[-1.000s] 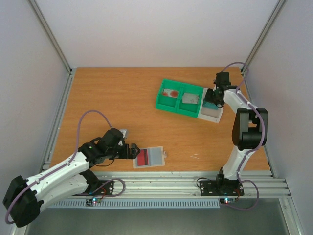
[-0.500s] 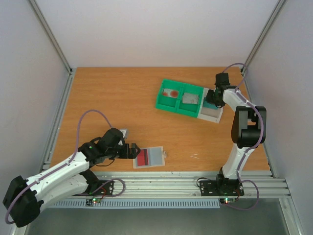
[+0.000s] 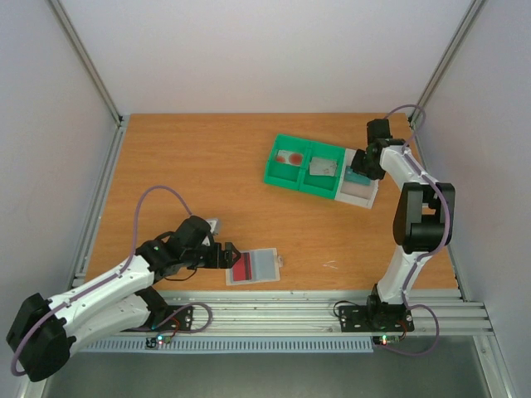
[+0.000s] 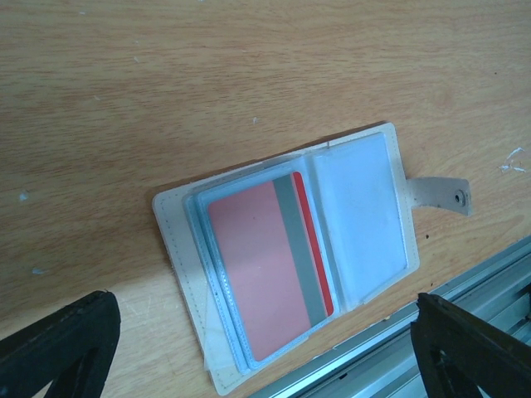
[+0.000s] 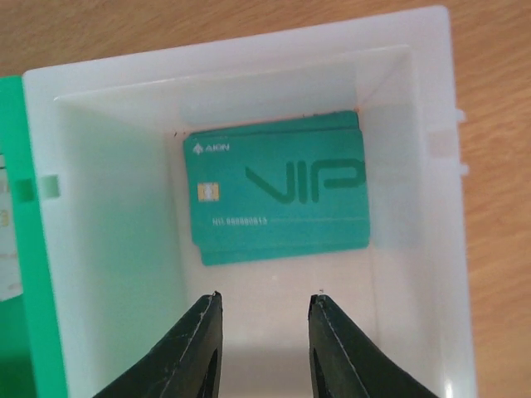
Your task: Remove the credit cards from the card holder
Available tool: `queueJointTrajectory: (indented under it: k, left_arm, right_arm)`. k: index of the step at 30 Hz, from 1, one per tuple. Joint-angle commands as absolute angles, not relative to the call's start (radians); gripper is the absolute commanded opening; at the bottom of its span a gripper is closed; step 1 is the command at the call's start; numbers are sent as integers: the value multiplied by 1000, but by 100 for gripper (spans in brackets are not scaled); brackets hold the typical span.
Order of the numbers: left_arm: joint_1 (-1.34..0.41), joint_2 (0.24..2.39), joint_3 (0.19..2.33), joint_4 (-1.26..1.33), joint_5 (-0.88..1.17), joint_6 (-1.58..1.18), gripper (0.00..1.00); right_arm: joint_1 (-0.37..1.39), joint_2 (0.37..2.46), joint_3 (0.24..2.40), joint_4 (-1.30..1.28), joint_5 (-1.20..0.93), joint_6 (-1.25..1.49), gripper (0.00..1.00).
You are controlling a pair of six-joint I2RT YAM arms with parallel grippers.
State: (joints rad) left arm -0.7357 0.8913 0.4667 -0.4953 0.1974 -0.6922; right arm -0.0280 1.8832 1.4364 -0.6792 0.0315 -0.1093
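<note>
Green bin (image 3: 286, 182) touches white tray (image 3: 358, 196) on wooden table (image 3: 207, 166).

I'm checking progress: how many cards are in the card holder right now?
1: a pink card with a grey and red stripe, in the card holder pocket farther from the tab. The other pocket looks empty; more could hide beneath that card.

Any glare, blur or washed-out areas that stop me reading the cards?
Top external: even light, sharp, but the card holder shows small. Left wrist: crisp, faint sheen on its clear pocket. Right wrist: white tray nearly blown out, print on the teal card legible.
</note>
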Motion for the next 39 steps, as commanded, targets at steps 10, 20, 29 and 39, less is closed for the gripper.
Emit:
queueJointTrajectory:
  k: [10, 20, 29, 39]
  left_arm:
    - [-737, 897, 407, -403, 164, -758, 84]
    - [-736, 902, 351, -264, 209, -844, 69]
    - [-726, 961, 313, -179, 234, -866, 53]
    - [-679, 1058, 294, -97, 274, -854, 9]
  right_arm:
    - [-8, 1592, 1303, -811, -205, 36, 33]
    - [151, 1381, 1146, -831, -304, 43, 34]
    - [371, 1262, 1019, -754, -362, 113, 33]
    - [605, 1262, 935, -609, -345, 192, 31]
